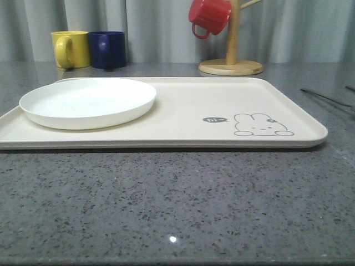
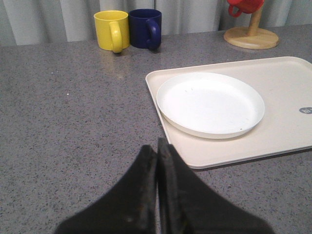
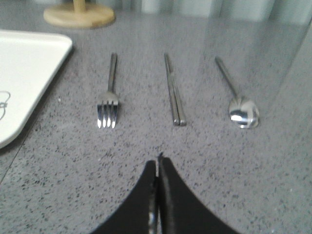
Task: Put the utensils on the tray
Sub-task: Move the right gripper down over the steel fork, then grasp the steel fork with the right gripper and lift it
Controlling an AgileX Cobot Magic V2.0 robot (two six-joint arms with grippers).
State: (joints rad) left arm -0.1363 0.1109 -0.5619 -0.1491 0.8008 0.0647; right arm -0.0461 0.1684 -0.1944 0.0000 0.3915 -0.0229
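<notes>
Silver metal fork [image 3: 108, 97], chopsticks [image 3: 173, 92] and spoon [image 3: 237, 96] lie on the grey counter [image 1: 166, 199] beside the cream rectangular tray [image 1: 222, 102]; left gripper [image 2: 157, 146] and right gripper [image 3: 159, 163] closed, empty.

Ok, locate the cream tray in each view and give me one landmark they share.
Front view: the tray spans the table's middle, under the white plate.
Left wrist view: tray beyond the shut left tool.
Right wrist view: tray corner beside the fork.
Shared landmark: the wooden mug stand.

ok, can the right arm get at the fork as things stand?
Probably yes. The fork lies alone on bare counter between the tray and chopsticks, nothing over it. The right gripper has its jaws shut.
</notes>
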